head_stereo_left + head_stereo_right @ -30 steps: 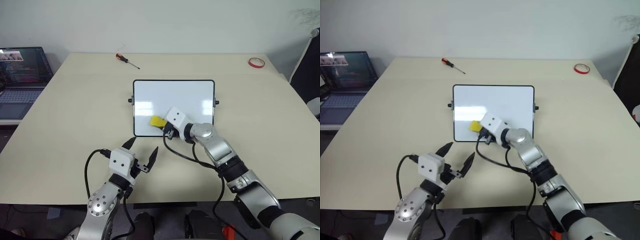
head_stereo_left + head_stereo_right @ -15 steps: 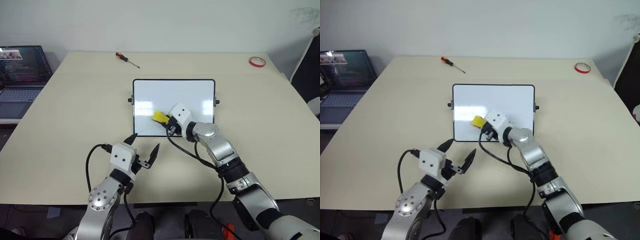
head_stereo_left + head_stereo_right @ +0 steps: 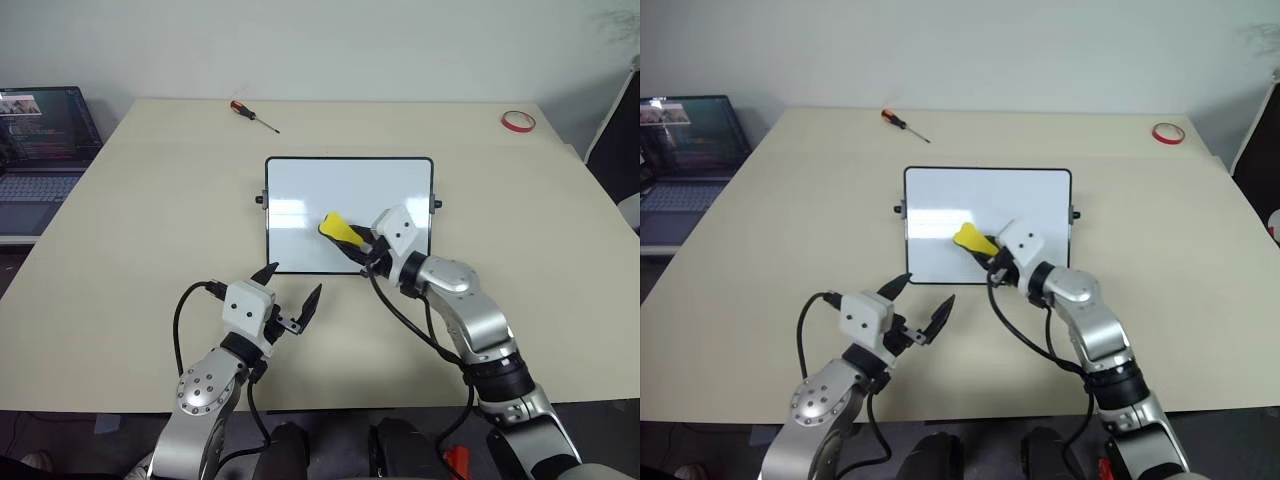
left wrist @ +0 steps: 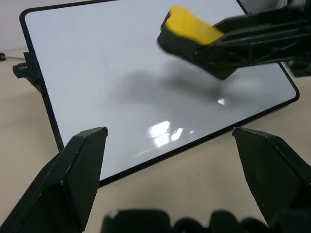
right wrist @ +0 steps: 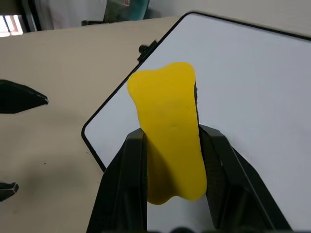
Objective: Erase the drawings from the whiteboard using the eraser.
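Leftmost, a laptop point(image 3: 45, 135) sits off the table's point(image 3: 120, 250) edge, with an orange-handled screwdriver point(image 3: 252, 116) lying at the far side, both well apart from the work. Nearer, the left gripper point(image 3: 293, 290) hovers just before the near edge of the whiteboard point(image 3: 300, 195), fingers spread and holding nothing, probably ready to steady the frame. Flat on the table, the whiteboard keeps its face up for wiping; no drawings are visible on it. The right gripper point(image 3: 362, 243) is clamped on the yellow eraser point(image 3: 340, 228), held raised above the board's middle, a shadow beneath. Far right lies a red tape ring point(image 3: 517, 121).
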Available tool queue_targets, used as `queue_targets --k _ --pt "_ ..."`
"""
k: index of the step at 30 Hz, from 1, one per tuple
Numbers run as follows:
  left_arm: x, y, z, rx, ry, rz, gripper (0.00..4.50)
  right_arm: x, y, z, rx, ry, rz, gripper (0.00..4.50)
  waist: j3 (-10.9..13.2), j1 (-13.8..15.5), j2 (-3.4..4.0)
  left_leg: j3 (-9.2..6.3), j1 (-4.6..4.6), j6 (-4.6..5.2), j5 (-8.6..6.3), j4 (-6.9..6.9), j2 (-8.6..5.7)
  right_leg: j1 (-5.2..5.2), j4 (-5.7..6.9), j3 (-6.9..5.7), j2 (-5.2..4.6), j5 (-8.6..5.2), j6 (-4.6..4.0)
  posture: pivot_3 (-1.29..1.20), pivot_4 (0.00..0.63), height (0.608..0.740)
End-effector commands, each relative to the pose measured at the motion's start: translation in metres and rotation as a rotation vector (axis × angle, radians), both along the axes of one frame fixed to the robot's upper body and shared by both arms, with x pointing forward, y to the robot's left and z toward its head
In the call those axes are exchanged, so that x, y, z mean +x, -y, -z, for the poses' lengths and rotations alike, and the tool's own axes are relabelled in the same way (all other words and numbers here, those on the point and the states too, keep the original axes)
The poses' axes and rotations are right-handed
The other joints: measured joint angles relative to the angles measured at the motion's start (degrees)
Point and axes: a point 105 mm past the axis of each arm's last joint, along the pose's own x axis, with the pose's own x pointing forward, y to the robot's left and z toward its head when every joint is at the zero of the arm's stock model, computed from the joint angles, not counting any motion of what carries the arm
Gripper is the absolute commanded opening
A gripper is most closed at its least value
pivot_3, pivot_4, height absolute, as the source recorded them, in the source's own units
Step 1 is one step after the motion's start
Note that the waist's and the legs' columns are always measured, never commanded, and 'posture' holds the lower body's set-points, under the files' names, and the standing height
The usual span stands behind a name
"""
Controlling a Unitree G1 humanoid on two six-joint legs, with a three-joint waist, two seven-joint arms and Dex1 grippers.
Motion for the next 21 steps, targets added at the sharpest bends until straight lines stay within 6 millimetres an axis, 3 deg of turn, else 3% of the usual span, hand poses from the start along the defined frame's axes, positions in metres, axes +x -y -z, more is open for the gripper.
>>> queue_targets --k 1,8,21 --pt "-0.001 0.002 -0.01 -0.014 0.048 0.025 4.5 -0.011 0.019 -0.018 -0.003 0.067 0.054 1.18 0.0 0.23 0.0 0.0 0.0 0.0 0.0 0.0 -0.01 0.01 -0.01 0.0 0.0 0.0 0.0 0.0 0.15 0.74" --pt "-0.001 0.002 -0.006 -0.014 0.045 0.033 4.5 -0.016 0.057 -0.005 -0.028 0.021 0.207 1.18 0.0 0.31 0.0 0.12 0.01 0.0 0.0 0.02 -0.03 0.02 -0.01 0.0 0.03 0.0 0.01 0.0 0.15 0.74" --pt "-0.001 0.005 -0.002 -0.016 0.046 0.062 4.5 -0.015 0.082 -0.006 -0.027 0.032 0.361 1.18 0.0 0.36 -0.01 0.32 0.04 0.0 0.0 0.05 -0.04 0.04 0.0 0.02 0.07 0.0 0.01 0.0 0.15 0.74"
